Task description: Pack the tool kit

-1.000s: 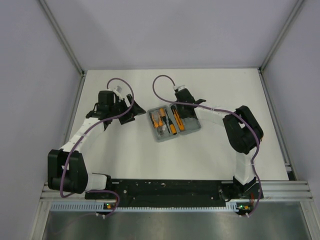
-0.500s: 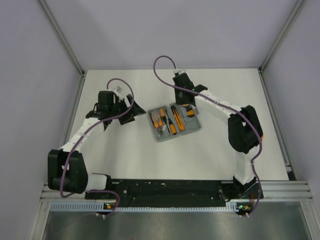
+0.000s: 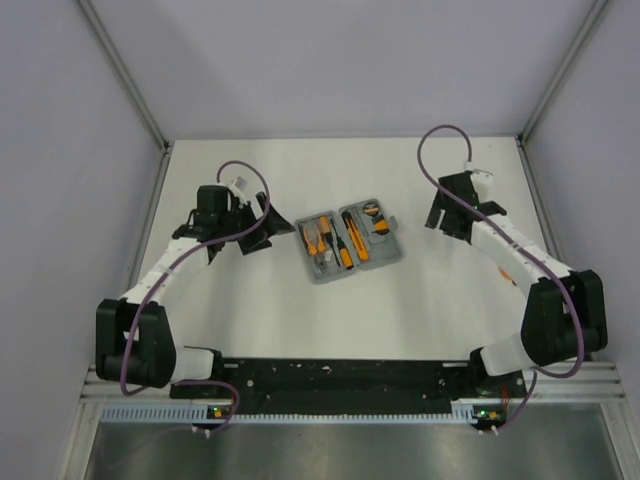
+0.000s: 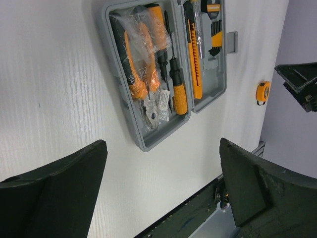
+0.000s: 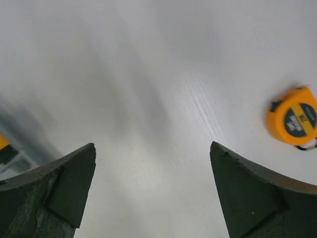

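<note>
Tool kit case (image 3: 323, 273): grey, hinged, lying open and flat near the middle of the white table (image 3: 300, 325), set at a slant. Holding orange-and-black screwdrivers (image 4: 179, 91) in moulded slots, with pliers (image 4: 134, 59) wrapped in clear plastic in the half nearer the left gripper (image 3: 262, 233). Round orange tape measure (image 5: 293, 123) outside the case, on bare table off to its right, near the right gripper (image 3: 447, 222).

On the left gripper, jaws spread wide with nothing between, close to the case but not touching it. On the right gripper, likewise released and empty, well apart from the case.

Bare table on every side of the case. Walls (image 3: 70, 200) and frame posts (image 3: 125, 75) along the left, right and far edges; black rail (image 3: 340, 375) along the near edge.

Right wrist view smeared with blur, label on the tape measure unreadable. From above, tape measure not to be made out beside the right gripper. Orange utility knife and hex keys in the other half of the case.
</note>
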